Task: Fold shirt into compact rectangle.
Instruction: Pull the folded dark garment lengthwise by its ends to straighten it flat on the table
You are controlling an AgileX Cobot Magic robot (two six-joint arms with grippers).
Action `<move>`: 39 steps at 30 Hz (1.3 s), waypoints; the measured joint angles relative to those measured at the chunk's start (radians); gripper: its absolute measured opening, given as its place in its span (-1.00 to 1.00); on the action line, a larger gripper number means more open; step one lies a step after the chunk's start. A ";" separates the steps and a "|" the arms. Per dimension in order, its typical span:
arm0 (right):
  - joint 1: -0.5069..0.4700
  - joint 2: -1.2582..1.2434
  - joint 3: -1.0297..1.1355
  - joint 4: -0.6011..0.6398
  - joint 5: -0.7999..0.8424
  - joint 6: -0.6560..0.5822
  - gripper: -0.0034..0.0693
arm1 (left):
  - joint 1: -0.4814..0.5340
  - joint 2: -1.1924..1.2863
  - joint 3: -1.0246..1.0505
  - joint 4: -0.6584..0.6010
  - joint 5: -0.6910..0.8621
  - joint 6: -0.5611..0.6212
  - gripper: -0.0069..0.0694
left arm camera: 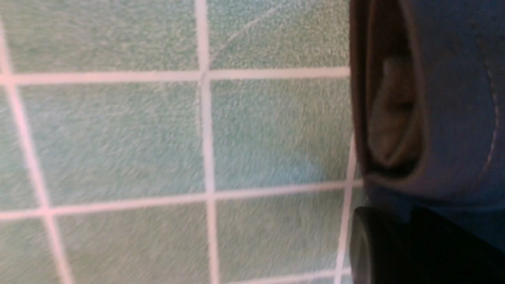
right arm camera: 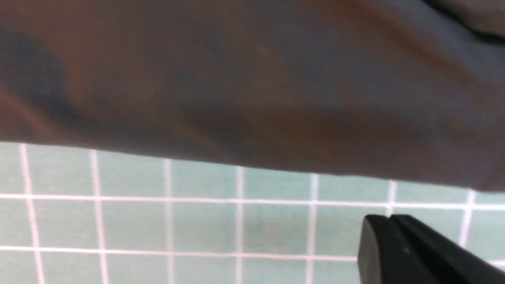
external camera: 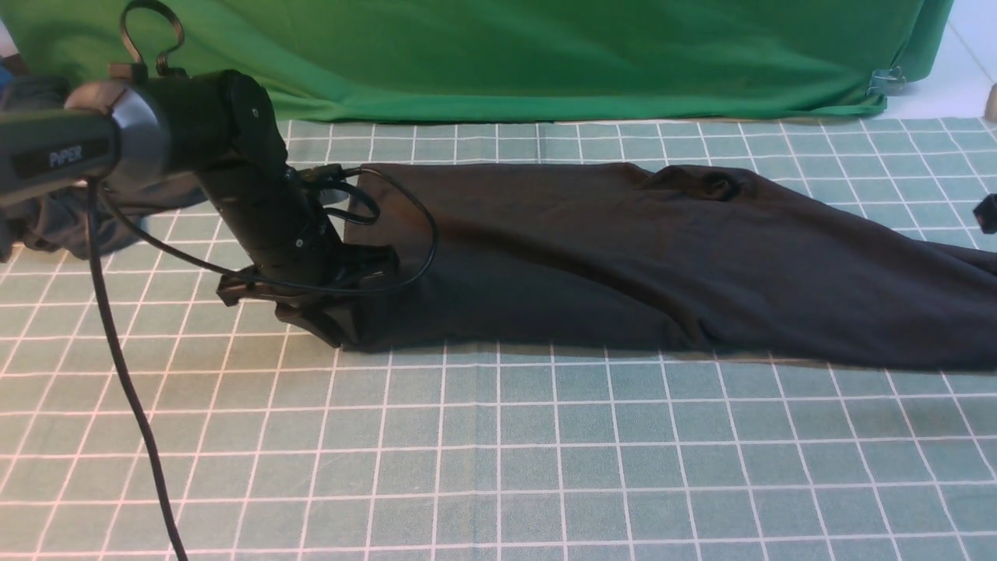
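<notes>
Shirt (external camera: 592,257): black, lies in a long flat band across the checked tablecloth (external camera: 498,452), about mid-depth. It runs from just left of centre out past the right border of the front view. The right part narrows and angles toward the near side. A puckered fold (external camera: 713,185) sits at its far edge, right of centre.

Left arm (external camera: 257,195): reaches down from the left to the shirt's left end. The left gripper (external camera: 327,300) sits right at that end, where the cloth is bunched into a small raised corner. In the left wrist view, a looped fold of the shirt (left arm camera: 434,118) lies directly against one black finger (left arm camera: 378,248); the other finger is hidden by cloth. Cannot tell whether the jaws are closed on the fabric, but they stand only slightly apart.

Right gripper (right arm camera: 394,240): seen clearly only in the right wrist view. Jaws pressed together, nothing between them. It hovers over bare tablecloth (right arm camera: 158,225), near the shirt's long edge (right arm camera: 252,79) but apart from it.

Other items:
- A second dark cloth (external camera: 54,222) lies bunched at the far left, behind the left arm.
- A black cable (external camera: 125,374) hangs from that arm across the near-left of the tablecloth.
- A green backdrop (external camera: 506,54) drapes along the far side of the table.
- A small dark shape (external camera: 986,212) shows at the right border, just beyond the shirt; too cropped to identify
</notes>
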 joint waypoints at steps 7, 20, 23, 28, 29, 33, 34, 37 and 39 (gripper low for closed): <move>-0.101 0.006 0.000 -0.012 -0.034 0.000 -0.66 | 0.020 -0.046 0.000 0.096 0.059 0.022 -0.78; -0.111 0.196 0.001 -0.023 -0.122 0.013 0.52 | 0.022 -0.043 0.000 0.139 0.051 0.022 -0.78; -0.111 0.233 0.001 -0.020 -0.143 0.022 0.56 | 0.022 -0.043 0.000 0.141 0.045 0.022 -0.78; -0.106 0.268 0.001 -0.002 -0.171 0.026 0.36 | 0.022 -0.043 0.000 0.141 0.044 0.022 -0.78; -0.101 0.272 0.001 0.004 -0.179 0.025 0.21 | 0.022 -0.043 0.000 0.141 0.041 0.022 -0.78; -0.078 0.274 0.001 0.010 -0.196 0.009 -0.51 | 0.022 -0.043 0.000 0.143 0.027 0.022 -0.78; -0.074 0.274 0.001 0.011 -0.198 0.003 -0.65 | 0.022 -0.043 0.000 0.143 0.026 0.022 -0.78; -0.075 0.269 0.001 0.002 -0.198 0.002 -0.80 | 0.022 -0.048 0.000 0.143 0.052 0.022 -0.78; -0.087 0.262 0.001 -0.005 -0.197 0.008 -0.81 | 0.022 -0.057 0.003 0.142 0.074 0.022 -0.78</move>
